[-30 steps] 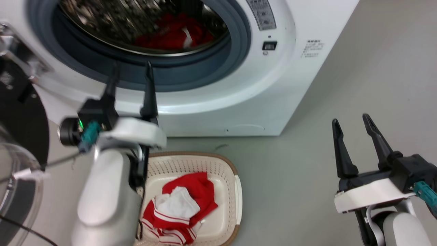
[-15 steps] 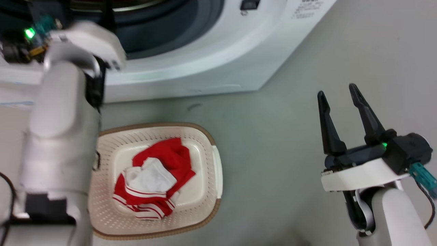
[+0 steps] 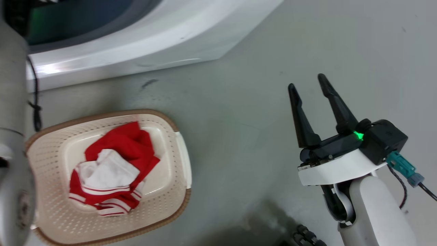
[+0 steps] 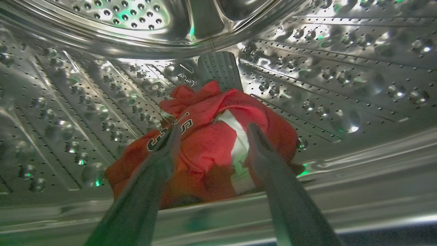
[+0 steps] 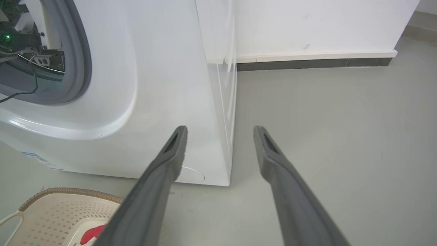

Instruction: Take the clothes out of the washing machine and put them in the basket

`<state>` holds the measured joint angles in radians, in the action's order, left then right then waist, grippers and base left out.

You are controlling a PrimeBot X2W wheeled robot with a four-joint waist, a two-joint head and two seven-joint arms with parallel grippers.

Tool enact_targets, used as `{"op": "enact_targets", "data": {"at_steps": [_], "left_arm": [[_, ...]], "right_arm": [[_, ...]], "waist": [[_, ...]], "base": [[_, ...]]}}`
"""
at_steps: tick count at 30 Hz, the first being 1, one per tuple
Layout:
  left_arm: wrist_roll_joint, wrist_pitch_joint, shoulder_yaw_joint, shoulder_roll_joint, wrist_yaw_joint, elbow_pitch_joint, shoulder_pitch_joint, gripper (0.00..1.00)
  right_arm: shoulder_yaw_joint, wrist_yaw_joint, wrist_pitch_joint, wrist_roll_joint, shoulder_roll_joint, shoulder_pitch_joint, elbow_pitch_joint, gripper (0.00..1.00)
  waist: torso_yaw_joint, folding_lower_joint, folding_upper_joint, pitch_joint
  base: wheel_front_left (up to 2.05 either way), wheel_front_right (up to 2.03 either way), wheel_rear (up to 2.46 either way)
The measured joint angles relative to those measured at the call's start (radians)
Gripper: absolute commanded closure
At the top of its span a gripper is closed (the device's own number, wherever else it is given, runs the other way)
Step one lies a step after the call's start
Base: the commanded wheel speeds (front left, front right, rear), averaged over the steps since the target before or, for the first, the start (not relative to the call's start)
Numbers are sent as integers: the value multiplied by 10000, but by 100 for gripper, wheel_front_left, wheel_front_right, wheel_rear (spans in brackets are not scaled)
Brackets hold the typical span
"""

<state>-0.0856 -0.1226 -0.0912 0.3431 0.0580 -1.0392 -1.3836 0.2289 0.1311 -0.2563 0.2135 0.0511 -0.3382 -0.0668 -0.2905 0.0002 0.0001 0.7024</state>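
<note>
The left gripper (image 4: 213,130) is inside the drum (image 4: 341,85) of the washing machine (image 3: 136,44) with its two fingers spread apart and nothing pinched between them. A crumpled red garment (image 4: 201,112) lies right at its fingertips: the tips overlap the cloth on either side of a fold with a white patch, though whether they touch it I cannot tell. The garment spreads to the left of the left finger, where black letters show, and a little past the right finger. Just beyond it a grey ridge (image 4: 220,68) rises up the perforated steel wall. The right gripper (image 3: 306,82) hangs above the bare grey floor (image 3: 239,102), fingers likewise spread and empty. Below and to its left sits the basket (image 3: 44,191), well apart from it, holding clothes (image 3: 112,164) in red with white stripes and a white piece on top. Ahead of its left finger stands the white corner of the washing machine, and farther off beyond the right finger runs a white wall (image 5: 307,27) with a dark skirting.
</note>
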Motion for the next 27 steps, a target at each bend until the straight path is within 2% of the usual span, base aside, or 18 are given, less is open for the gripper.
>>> {"op": "enact_targets", "data": {"at_steps": [10, 16, 22, 23, 24, 25, 27], "left_arm": [[224, -2700, -307, 1197, 130, -955, -1655, 0], [297, -4552, -514, 1546, 291, -1292, -2343, 0], [295, -5829, -619, 1664, 102, -1337, -2670, 0], [295, -5891, -633, 1687, 46, -1290, -2669, 3], [299, -5900, -646, 1708, -27, -1239, -2644, 60], [336, -5898, -708, 1726, -71, -1164, -2590, 100], [368, -5685, -742, 1756, -234, -920, -2416, 100]], "right_arm": [[533, 0, -63, 673, 4, -199, -4, 0], [828, 0, -65, 894, 2, -197, 92, 0], [1043, 0, -69, 1014, 0, -186, 180, 0], [1089, 0, -67, 1032, 0, -186, 182, 0], [1120, 0, -69, 1043, 0, -185, 186, 0], [1162, 0, -67, 1043, 2, -184, 186, 0], [1241, 0, -69, 1058, 2, -159, 186, 0]], "waist": [[-995, 0, 0, 720], [-1411, -1, 0, 1122], [-1621, -1, 0, 1290], [-1641, -1, 0, 1292], [-1660, -1, 0, 1287], [-1671, -1, 0, 1276], [-1681, -1, 0, 1249]], "base": [[0, 0, 0], [0, 0, 0], [0, 0, 0], [0, 0, 0], [0, 0, 0], [0, 0, 0], [0, 0, 0]]}}
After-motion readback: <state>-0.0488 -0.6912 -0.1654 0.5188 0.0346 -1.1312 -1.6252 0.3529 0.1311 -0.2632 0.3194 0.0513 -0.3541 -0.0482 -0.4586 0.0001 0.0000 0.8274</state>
